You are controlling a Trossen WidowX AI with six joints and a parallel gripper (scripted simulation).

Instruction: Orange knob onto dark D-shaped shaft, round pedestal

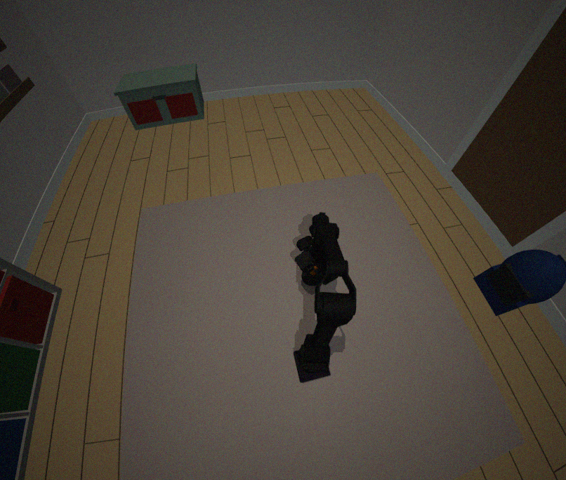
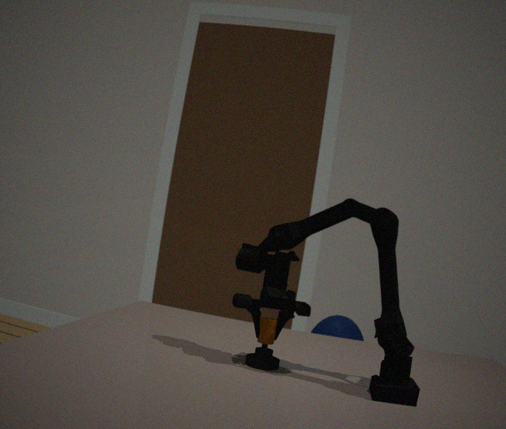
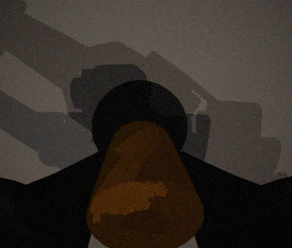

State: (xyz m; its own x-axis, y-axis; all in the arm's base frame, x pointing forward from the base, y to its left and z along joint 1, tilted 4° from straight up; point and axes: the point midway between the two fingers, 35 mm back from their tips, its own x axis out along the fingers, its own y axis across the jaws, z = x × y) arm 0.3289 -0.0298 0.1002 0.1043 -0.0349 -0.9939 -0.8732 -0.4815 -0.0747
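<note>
My gripper is shut on the orange knob, with a finger on each side. The knob is upright above the round dark pedestal. A short dark piece of the shaft shows between the knob's bottom and the pedestal's raised middle in the exterior view, so the knob is not down on the pedestal. The knob's bottom is at the shaft's top; I cannot tell how much of the shaft is inside. The knob's hole and the shaft's flat side are hidden.
The arm's base stands on the same pale mat, to the right of the pedestal in the exterior view. A blue rounded object, a cabinet and shelves lie beyond the mat.
</note>
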